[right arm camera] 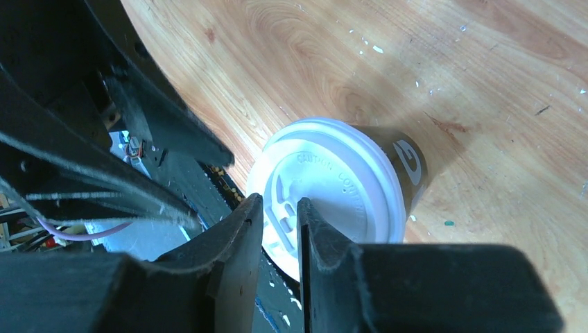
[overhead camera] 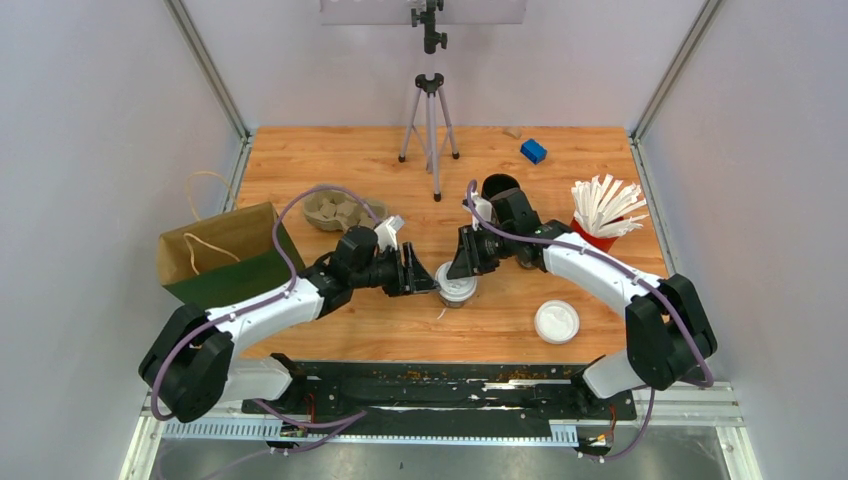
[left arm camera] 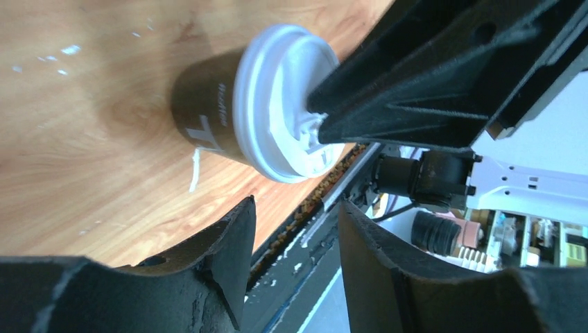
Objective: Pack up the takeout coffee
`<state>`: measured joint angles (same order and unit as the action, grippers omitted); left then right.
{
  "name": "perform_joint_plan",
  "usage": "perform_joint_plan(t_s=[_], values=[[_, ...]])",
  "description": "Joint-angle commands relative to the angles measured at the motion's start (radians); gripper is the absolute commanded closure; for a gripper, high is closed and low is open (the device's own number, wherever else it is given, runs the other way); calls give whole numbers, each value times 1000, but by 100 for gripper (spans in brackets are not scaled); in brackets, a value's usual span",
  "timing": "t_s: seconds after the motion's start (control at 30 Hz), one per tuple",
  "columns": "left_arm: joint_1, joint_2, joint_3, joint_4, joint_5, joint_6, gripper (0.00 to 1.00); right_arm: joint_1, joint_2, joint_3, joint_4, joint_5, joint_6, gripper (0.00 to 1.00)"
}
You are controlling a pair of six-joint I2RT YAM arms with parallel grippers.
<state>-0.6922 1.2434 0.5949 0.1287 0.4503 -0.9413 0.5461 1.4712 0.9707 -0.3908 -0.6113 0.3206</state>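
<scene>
Partly hidden lidded cup [overhead camera: 457, 289], left pincer [left arm camera: 297, 208] open, empty, right pincer [right arm camera: 279, 205] barely parted, grip unclear.

A wooden table [overhead camera: 330, 160] sits between plain pale walls [overhead camera: 90, 130], with slanted metal posts [overhead camera: 207, 65] at its far corners. A tripod [overhead camera: 432, 140] stands at the back. The light is even.

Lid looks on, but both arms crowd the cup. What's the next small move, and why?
Probably keep the right gripper there, close the left and bring it to the lid: it looks seated on the cup, and the left gripper, fingers apart, sits short of it holding nothing.
</scene>
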Motion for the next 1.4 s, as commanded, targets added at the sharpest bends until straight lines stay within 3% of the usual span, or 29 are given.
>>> perform_joint_plan(t_s=[0.0,0.27,0.8,0.97,1.1,1.37], values=[[66,9,78,-57,13,138,44,-5,-15,54,-44,-9,-30,75],[88,118,226,-159,81,305,41,-6,-68,54,-63,19,30,75],[88,249,213,7,167,311,42,-18,-67,-15,-47,82,28,78],[88,273,199,8,159,308,48,-27,-45,-45,-22,76,25,79],[86,275,190,-84,124,319,58,-31,-43,-68,-16,80,18,80],[32,258,184,-220,35,323,66,-61,-31,-93,3,79,-2,80]])
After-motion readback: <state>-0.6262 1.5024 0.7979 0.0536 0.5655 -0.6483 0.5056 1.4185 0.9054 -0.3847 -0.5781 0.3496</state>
